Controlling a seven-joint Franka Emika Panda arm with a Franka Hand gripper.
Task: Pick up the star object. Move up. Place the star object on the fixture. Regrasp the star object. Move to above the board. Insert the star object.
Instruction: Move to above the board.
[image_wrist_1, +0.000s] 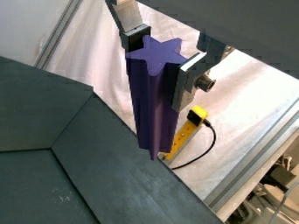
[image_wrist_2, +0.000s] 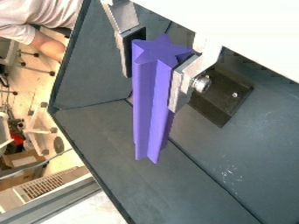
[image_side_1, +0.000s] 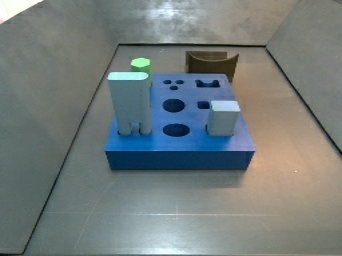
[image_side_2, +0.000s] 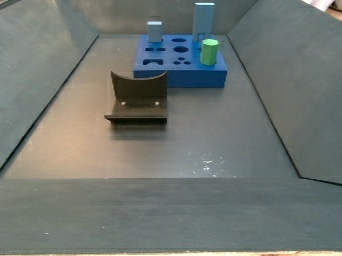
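My gripper (image_wrist_1: 160, 57) is shut on the star object (image_wrist_1: 158, 92), a long purple peg with a star-shaped end. The peg hangs from the jaws above the dark floor, and its lower end touches nothing. Both wrist views show the grip; the second shows the gripper (image_wrist_2: 155, 61) and peg (image_wrist_2: 149, 101). Neither side view shows the gripper or the peg. The fixture (image_side_1: 210, 63) stands behind the board (image_side_1: 181, 155) and appears in both side views (image_side_2: 136, 97). The blue board (image_side_2: 187, 78) has several holes in its top face.
On the board stand a tall pale block (image_side_1: 128, 100), a green hexagonal peg (image_side_1: 139, 64) and a grey cube (image_side_1: 223, 117). Sloping dark walls enclose the floor. A yellow part with a black cable (image_wrist_1: 187, 131) lies outside the wall. A dark block (image_wrist_2: 222, 98) lies on the floor below the gripper.
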